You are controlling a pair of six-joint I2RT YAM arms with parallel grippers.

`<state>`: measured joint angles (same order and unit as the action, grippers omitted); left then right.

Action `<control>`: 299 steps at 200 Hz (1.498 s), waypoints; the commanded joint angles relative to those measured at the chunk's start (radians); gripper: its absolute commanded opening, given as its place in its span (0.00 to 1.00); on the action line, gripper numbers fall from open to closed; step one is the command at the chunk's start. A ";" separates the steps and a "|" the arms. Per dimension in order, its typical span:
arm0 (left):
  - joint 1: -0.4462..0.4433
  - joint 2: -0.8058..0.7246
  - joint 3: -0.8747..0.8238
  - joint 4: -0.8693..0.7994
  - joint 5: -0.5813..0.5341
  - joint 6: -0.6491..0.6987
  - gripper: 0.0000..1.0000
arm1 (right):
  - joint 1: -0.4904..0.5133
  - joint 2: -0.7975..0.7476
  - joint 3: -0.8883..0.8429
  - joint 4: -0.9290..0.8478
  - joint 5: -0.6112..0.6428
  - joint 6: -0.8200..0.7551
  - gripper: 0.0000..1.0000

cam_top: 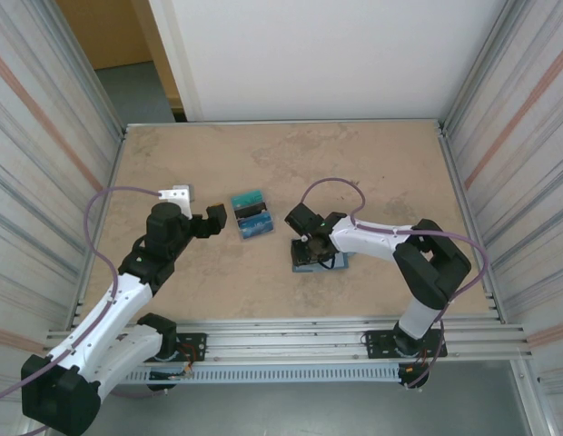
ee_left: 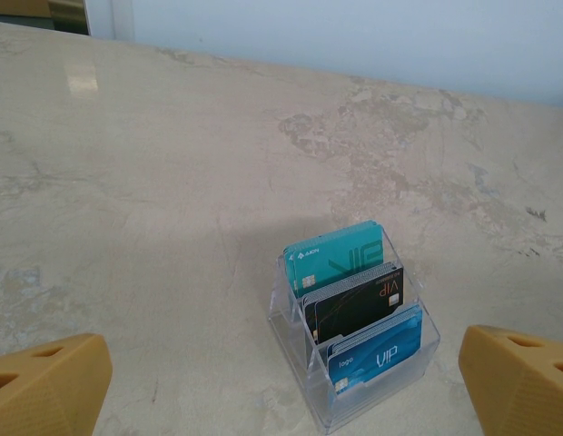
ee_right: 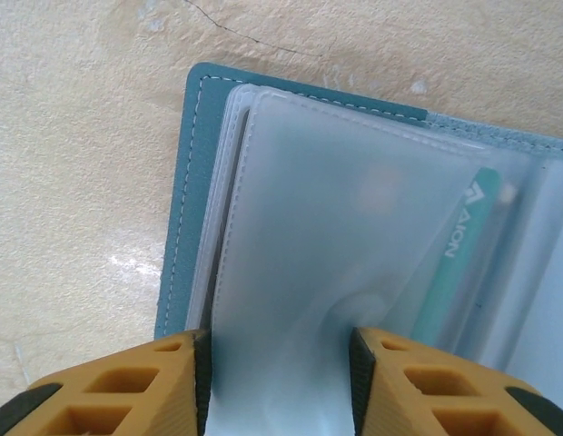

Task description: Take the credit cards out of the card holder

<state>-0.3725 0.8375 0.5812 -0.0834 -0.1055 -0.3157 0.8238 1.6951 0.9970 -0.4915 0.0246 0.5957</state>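
Your counter [cam_top: 218,154] is a beige, marbled surface, fenced left and right by ribbed metal panels [cam_top: 45,136], with a white wall [cam_top: 327,54] along the far side. The card holder [cam_top: 323,262] lies open and flat right of centre, toward the near edge, its long axis running roughly left to right. Your right gripper [ee_right: 280,368] sits over it, pinching 1 clear sleeve [ee_right: 336,209] that bows between the pads. Under the next sleeve you can see part of 1 teal card [ee_right: 456,259], its long axis slanting across the right wrist view. More credit cards [ee_left: 354,309] stand in a clear stand [ee_left: 291,336] left of the holder and apart from it. They sit in 3 rows, teal farthest, black in the middle and blue nearest. Each rests on a long edge and leans back, with its long axis roughly left to right. Your left gripper [cam_top: 216,221] hovers just left of the stand, fingertips [ee_left: 45,386] spread wide, holding nothing.
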 commanded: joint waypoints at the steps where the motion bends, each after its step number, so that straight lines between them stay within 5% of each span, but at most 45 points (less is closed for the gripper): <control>1: 0.006 -0.015 0.019 -0.013 0.002 -0.009 0.99 | -0.004 -0.028 -0.032 0.021 -0.084 0.015 0.41; 98: 0.000 -0.023 0.054 -0.022 0.032 -0.004 0.99 | -0.002 -0.096 -0.031 -0.026 -0.081 0.032 0.31; 253: -0.045 -0.012 0.094 -0.047 -0.021 0.034 0.99 | -0.055 -0.171 -0.008 -0.157 0.101 0.031 0.38; 299: -0.118 0.010 0.109 -0.062 -0.098 0.070 0.99 | -0.113 -0.217 -0.050 -0.157 0.102 0.013 0.36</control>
<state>-0.4530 0.8364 0.6521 -0.1310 -0.1349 -0.2844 0.7383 1.5166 0.9733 -0.6147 0.1017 0.6178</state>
